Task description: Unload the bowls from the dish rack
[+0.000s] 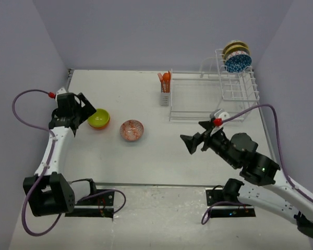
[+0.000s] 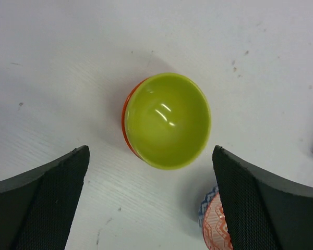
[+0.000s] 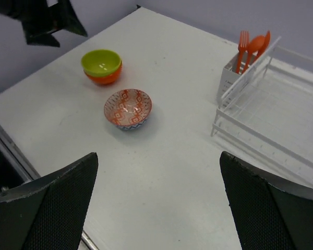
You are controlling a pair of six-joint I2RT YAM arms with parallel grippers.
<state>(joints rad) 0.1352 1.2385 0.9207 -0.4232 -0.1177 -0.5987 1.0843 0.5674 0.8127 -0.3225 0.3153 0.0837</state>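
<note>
A lime-green bowl [image 1: 99, 118] sits nested in an orange bowl on the table at the left; it shows in the left wrist view [image 2: 168, 120] and the right wrist view [image 3: 101, 62]. An orange-red patterned bowl [image 1: 132, 130] stands to its right, also in the right wrist view [image 3: 128, 108]. The white dish rack [image 1: 211, 96] stands at the back right, with a blue patterned bowl [image 1: 238, 62] and other bowls behind it in its tall section. My left gripper [image 1: 87, 110] is open, just above the green bowl. My right gripper [image 1: 193, 140] is open and empty over mid-table.
Orange utensils [image 1: 165, 79] stand in the rack's cutlery basket, also seen in the right wrist view [image 3: 253, 46]. Grey walls close in the table on the left, back and right. The table's near edge runs in front of the arm bases.
</note>
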